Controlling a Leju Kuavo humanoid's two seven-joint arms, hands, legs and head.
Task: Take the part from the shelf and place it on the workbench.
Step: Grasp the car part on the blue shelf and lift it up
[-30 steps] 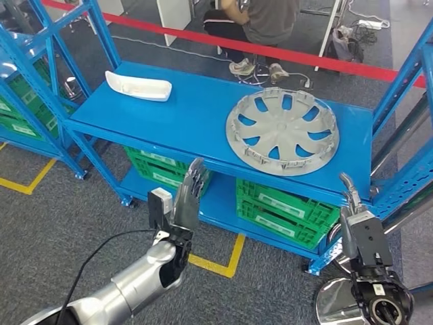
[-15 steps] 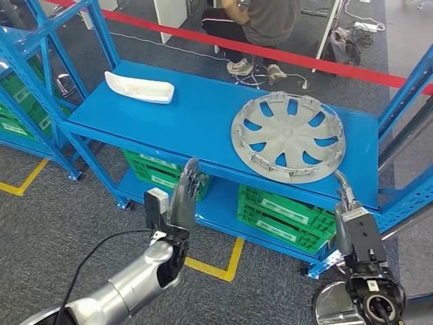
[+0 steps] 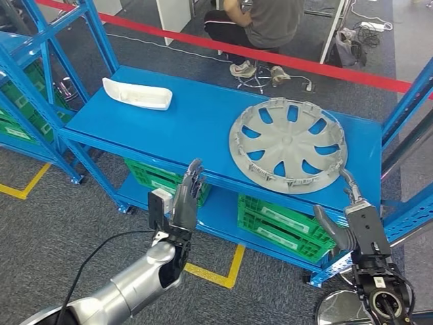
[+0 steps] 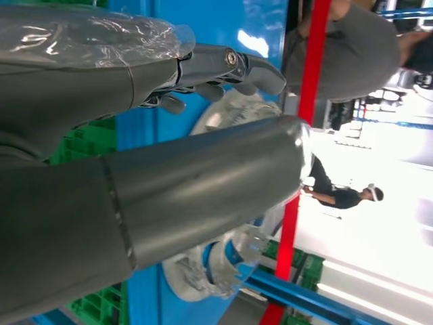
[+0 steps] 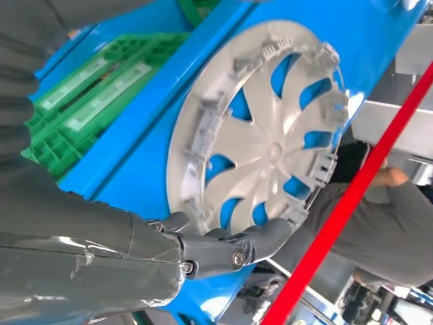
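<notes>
Head view: A grey wheel cover (image 3: pixel 287 145) lies flat on the blue shelf (image 3: pixel 199 118), toward its right end, with its near rim close to the front edge. A white moulded part (image 3: pixel 137 93) rests well apart at the far left. The left hand (image 3: pixel 186 198) is raised before the shelf edge, fingers apart and holding nothing. The right hand (image 3: pixel 343 218) is spread and empty, just below the cover's near rim. Green crates (image 3: pixel 278 218) sit on the lower level; their pale labels are too small to read. A seated person (image 3: pixel 260 27) is behind a red barrier tape (image 3: pixel 286 54).

Left wrist view: The left hand's thumb and fingers (image 4: pixel 240 64) are extended, nothing between them, with the cover (image 4: pixel 214 271) beyond.

Right wrist view: The right hand's fingers (image 5: pixel 245 247) reach along the rim of the cover (image 5: pixel 255 142) without closing on it.

The cover looks like thin, rigid plastic: probably light, smooth-faced and somewhat brittle at its rim clips. A two-handed hold on opposite edges seems safest.
</notes>
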